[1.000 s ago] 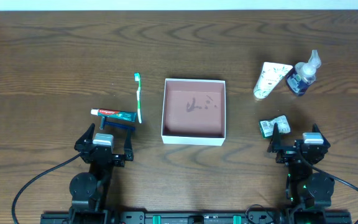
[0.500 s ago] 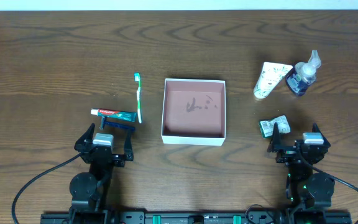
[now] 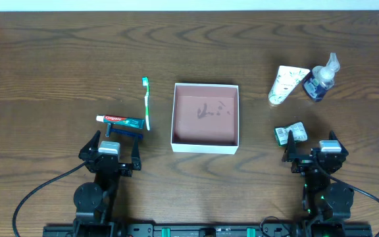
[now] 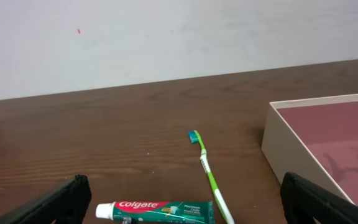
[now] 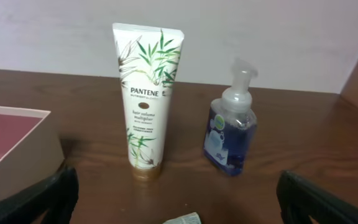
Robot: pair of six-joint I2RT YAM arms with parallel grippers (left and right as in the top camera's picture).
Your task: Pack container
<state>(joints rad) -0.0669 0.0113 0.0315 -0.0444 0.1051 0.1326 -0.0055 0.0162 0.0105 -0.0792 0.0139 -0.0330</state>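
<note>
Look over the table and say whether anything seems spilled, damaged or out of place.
Nothing looks spilled or broken. The only oddity is the dark scribbles on the floor of the container, which holds nothing yet.

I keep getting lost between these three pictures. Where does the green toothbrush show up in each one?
Overhead: the toothbrush lies left of centre, just left of the container, bristles toward the far edge.
Left wrist: lower middle, slanting down to the right.
Right wrist: not in it.
Shared landmark: the container, at the centre overhead, at the right edge in the left wrist view, in the lower left corner in the right wrist view.
</note>
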